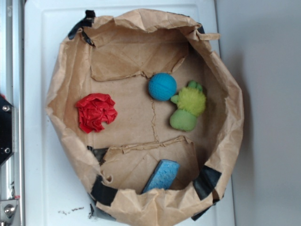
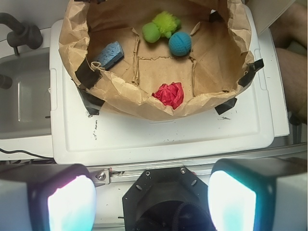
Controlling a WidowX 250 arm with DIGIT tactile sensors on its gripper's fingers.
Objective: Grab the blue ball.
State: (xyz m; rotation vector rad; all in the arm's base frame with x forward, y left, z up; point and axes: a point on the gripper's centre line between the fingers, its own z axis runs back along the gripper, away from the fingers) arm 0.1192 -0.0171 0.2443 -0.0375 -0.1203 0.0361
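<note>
In the exterior view I see a brown paper bag [image 1: 61, 94] rolled down into a shallow open nest, patched with black tape, sitting on a white tabletop [image 1: 42, 42]. The blue ball [image 1: 162, 86] lies on the bag's floor, slightly above and right of the frame's centre. Just to its lower right, and touching it or nearly so, sits the fuzzy yellow-green plush toy [image 1: 188, 107]. A crumpled red ball of paper or cloth [image 1: 96, 112] lies well apart on the left of the bag floor. A flat blue sponge [image 1: 161, 175] leans tilted against the inner wall at the bottom of the bag.

From the wrist view the bag [image 2: 120, 96] fills the upper part of the frame, with the blue ball [image 2: 180, 44] in the upper middle right, beside the plush toy [image 2: 161, 27] at its upper left. The sponge [image 2: 109, 54] is at upper left and the red wad [image 2: 169, 94] sits near the closest wall.

My tool [image 2: 151, 199] hangs at the bottom edge of the wrist frame, well apart from the bag, and its two fingers [image 2: 72, 202] stand wide apart with nothing between them. A grey sink [image 2: 21, 96] shows at the left edge.
</note>
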